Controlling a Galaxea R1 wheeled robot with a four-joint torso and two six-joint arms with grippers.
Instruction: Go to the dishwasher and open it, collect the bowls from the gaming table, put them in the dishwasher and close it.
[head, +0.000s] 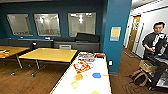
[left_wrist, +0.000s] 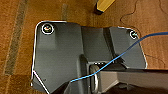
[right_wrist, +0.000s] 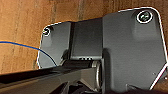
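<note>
The place reads as an office break or common room: deep teal walls (head: 50, 7) with a row of interior windows (head: 47, 24), wood-look flooring (head: 27, 80) and wooden-topped tables (head: 48, 54) on metal legs. A long white gaming table (head: 100, 85) with a yellow edge carries small bright bowls (head: 96, 75) (orange, green, blue), and a person (head: 155, 37) stands by an open corridor.
</note>
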